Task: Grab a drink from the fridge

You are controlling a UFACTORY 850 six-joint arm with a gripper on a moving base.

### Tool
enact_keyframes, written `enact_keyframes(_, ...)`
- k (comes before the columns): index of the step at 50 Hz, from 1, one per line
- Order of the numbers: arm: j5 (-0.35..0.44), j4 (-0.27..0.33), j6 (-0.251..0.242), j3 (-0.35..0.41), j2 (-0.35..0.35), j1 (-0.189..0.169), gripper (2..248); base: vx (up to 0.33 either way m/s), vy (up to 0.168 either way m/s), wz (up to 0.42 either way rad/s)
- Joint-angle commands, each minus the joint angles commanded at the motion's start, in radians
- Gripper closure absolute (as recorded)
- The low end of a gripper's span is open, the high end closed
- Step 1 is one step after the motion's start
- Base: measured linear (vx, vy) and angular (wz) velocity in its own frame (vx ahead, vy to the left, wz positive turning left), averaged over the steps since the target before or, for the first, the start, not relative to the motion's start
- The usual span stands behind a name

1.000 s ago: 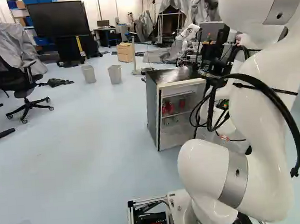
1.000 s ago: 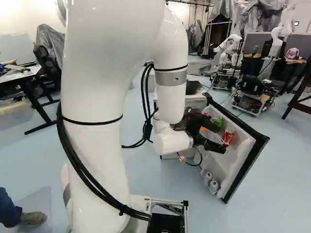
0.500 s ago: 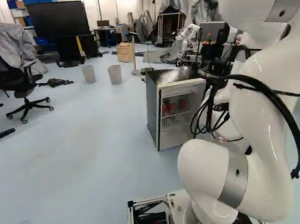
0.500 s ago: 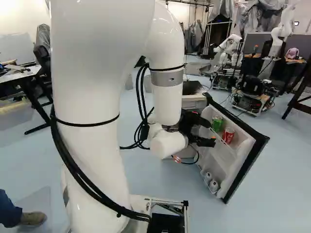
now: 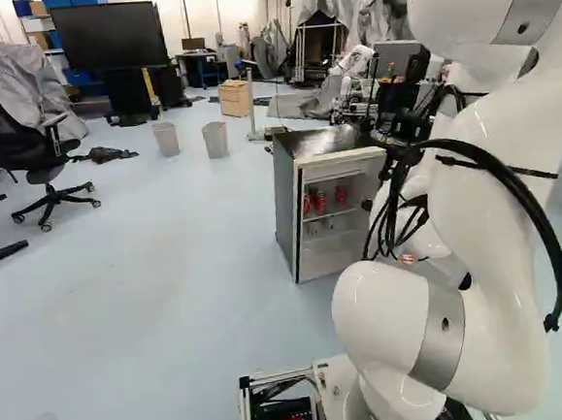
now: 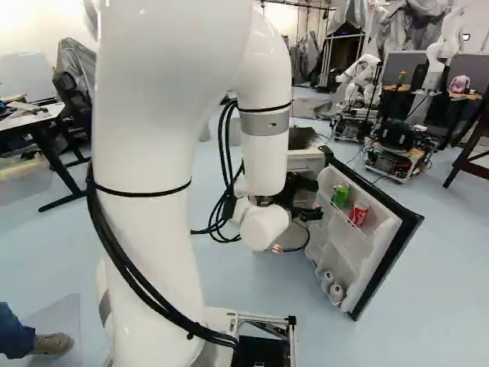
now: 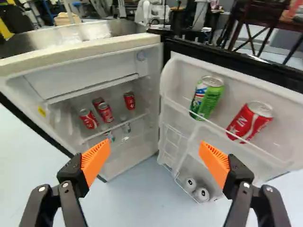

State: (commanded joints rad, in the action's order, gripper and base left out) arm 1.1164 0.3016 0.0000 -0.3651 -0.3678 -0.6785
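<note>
In the right base view my gripper [image 6: 307, 199] is just left of the fridge's opened door [image 6: 382, 248]. The wrist view shows the gripper [image 7: 155, 163] wide open, nothing between its orange pads. Ahead of it stands the fridge [image 7: 85, 59], with several red cans [image 7: 105, 112] on an inner shelf. A green can [image 7: 207, 97] and a red can [image 7: 250, 120] lean in the door's upper rack; two white-topped cans [image 7: 202, 194] sit in its lower rack. In the left base view the fridge [image 5: 286, 210] stands left of my arm, which hides its door.
Another robot [image 6: 359, 76] stands behind the door, near a wheeled cart [image 6: 397, 149]. A person's leg and shoe [image 6: 50, 342] show at the lower left of the right base view. Two bins [image 5: 215, 139] and an office chair [image 5: 43, 151] are farther off in the left base view.
My arm has shifted and its wrist has turned, so the gripper has drawn back from the door's cans and now points toward the fridge. The base and the door have not moved.
</note>
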Motion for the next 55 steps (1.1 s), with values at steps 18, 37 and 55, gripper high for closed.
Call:
enact_keyframes(18, -0.021, 0.156, 0.0, -0.103, -0.12, 0.04, 3, 0.0, 0.0, 0.0)
enact_keyframes(37, -0.032, 0.241, 0.0, -0.226, -0.249, 0.074, 3, 0.0, 0.0, 0.0)
enact_keyframes(55, -0.033, 0.242, 0.0, -0.344, -0.364, 0.106, 3, 0.0, 0.0, 0.0)
